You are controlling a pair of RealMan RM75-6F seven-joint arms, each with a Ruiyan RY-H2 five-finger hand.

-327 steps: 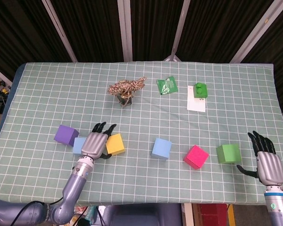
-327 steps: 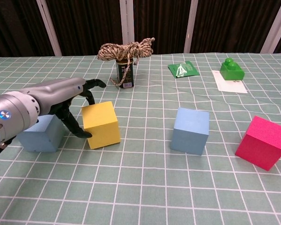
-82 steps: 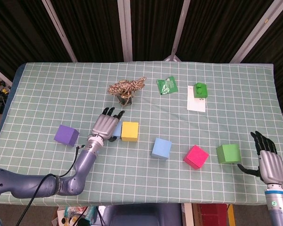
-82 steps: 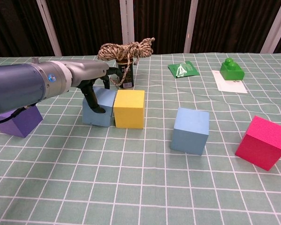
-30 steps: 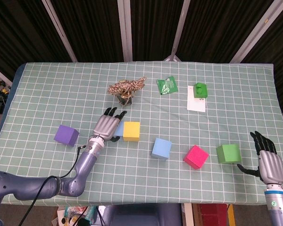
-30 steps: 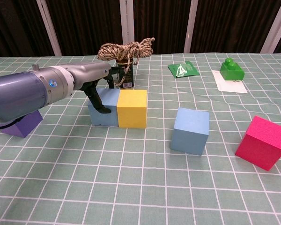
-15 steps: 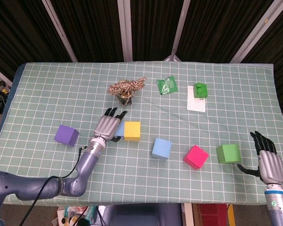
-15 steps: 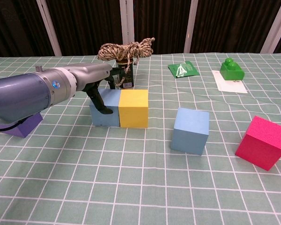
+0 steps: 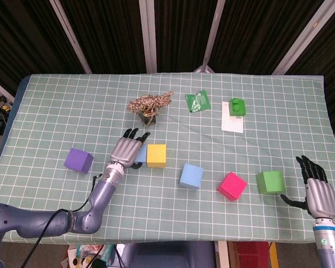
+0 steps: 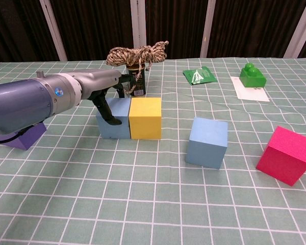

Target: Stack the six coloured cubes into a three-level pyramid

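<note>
My left hand (image 9: 124, 149) lies over a light blue cube (image 10: 115, 125), thumb down its near face and fingers reaching over its far edge, gripping it. That cube stands on the table flush against a yellow cube (image 10: 145, 118) on its right. In the head view the hand leaves only a sliver of this light blue cube (image 9: 140, 154) showing beside the yellow cube (image 9: 156, 156). A second light blue cube (image 9: 191, 176), a pink cube (image 9: 231, 186) and a green cube (image 9: 270, 182) stand apart to the right. A purple cube (image 9: 79, 161) stands to the left. My right hand (image 9: 315, 191) rests open near the green cube.
A can (image 9: 149, 115) topped with a tangle of twine (image 9: 149, 103) stands just behind the left hand. Further back right lie a green packet (image 9: 197, 101) and a green toy brick (image 9: 237, 106) on a white paper (image 9: 232, 124). The table's front edge runs close to my right hand.
Over the last second the light blue cube and my left hand have stayed almost still against the yellow cube. The right hand has not moved.
</note>
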